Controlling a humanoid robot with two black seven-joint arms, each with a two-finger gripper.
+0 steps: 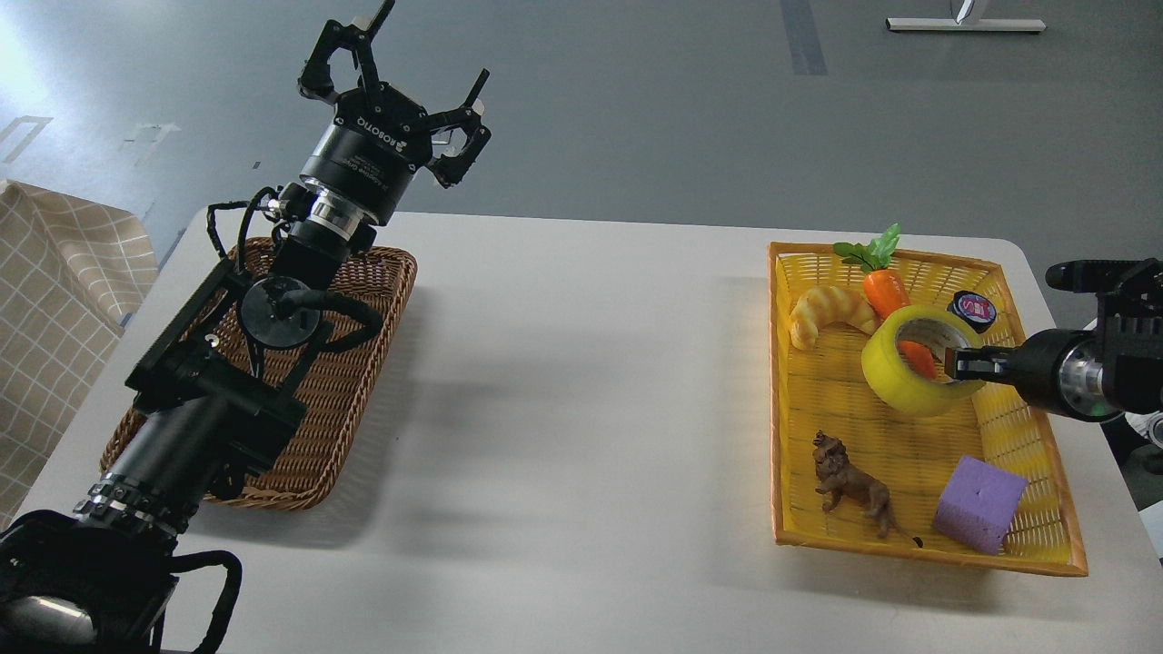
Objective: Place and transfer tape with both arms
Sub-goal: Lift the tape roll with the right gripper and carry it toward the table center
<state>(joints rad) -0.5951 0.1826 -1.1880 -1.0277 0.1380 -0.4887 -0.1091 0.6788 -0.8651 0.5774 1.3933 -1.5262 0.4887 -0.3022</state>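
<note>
**Right claw lifts the tape as left arm waits above the empty basket**

Black elbow joints and cabling of the left arm (195, 413) fill the lower left of the head view, the arm rising over a brown wicker basket (363, 381) that sits on the white desk (581, 381). At its far end the left claw (400, 82) hangs in the air with its fingers spread wide, holding nothing.

Across the desk, in a yellow basket (818, 472), the tape (899, 381) is held tilted in the right claw, over a toy carrot (886, 286) and near a croissant (831, 313). The right claw (954, 363) comes in from the right edge with its tip at the roll's rim and core; it is seen nearly end-on, and its fingers are closed on the roll. A toy lion (849, 486), a purple foam cube (979, 504) and a small black lid (972, 309) share the same basket.

Judging from this, the step in hand is the pick-up. It would go best with one finger inside the core and one outside the wall, pinching squarely through the lift and rising straight so the roll clears the carrot and the basket wall. The roll looks light but smooth, so a shallow grip may let it swing or slip. The handover to the left claw is not yet begun.
</note>
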